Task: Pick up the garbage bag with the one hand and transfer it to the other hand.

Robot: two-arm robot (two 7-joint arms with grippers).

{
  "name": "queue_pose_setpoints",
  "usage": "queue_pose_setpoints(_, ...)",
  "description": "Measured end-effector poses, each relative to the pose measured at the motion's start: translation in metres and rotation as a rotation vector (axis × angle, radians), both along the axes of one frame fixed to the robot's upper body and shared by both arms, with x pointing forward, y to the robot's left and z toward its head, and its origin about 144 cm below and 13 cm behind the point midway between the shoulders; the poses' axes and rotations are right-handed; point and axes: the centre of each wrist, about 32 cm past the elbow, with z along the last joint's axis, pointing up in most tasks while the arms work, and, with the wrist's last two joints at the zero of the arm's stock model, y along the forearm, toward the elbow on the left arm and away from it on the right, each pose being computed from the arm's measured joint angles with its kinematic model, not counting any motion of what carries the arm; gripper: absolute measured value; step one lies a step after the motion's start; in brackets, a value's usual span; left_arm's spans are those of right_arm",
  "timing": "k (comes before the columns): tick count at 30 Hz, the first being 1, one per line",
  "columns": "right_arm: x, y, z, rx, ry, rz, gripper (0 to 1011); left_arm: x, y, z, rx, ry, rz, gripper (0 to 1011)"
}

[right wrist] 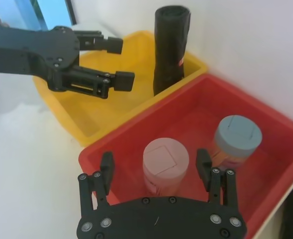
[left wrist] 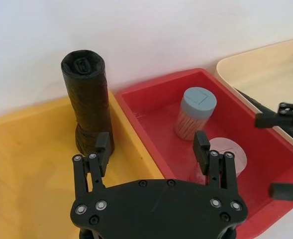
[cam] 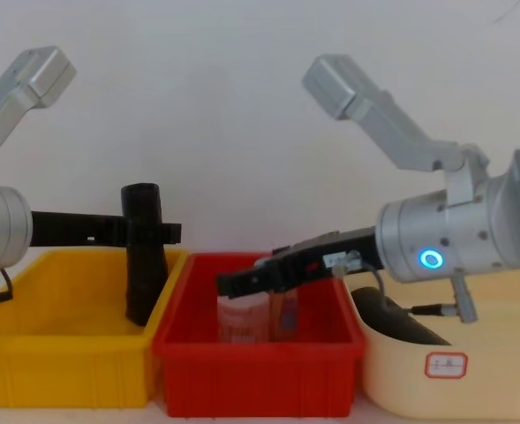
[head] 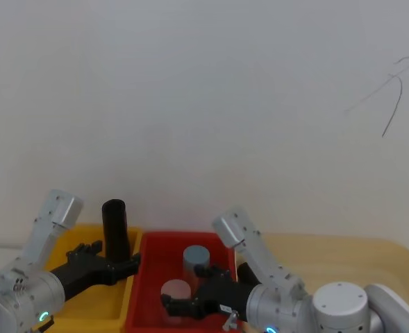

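garbage bag [left wrist: 89,99]: crinkled matte-black cylinder, upright just beside red bin [left wrist: 156,83] | left wrist view: coiled top; right wrist view: red mark [right wrist: 179,59] | left gripper [left wrist: 151,144]: spread, near bag's middle | right gripper [right wrist: 155,159]: spread, above red bin

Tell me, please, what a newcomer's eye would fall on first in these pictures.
The tall black garbage bag stands on end in the yellow bin, by the wall next to the red bin. The left hand reaches in open just beside it, not yet gripping, while the right hand hangs open over a blue-lidded jar and a pink-lidded jar in the red bin.
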Motion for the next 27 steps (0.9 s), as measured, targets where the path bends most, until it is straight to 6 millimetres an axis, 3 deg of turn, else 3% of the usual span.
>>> queue_pose_setpoints(27, 0.025, 0.011, -0.009, -0.048, 0.040, -0.001, 1002, 0.000, 0.000, 0.000, 0.000, 0.001, 0.001, 1002)
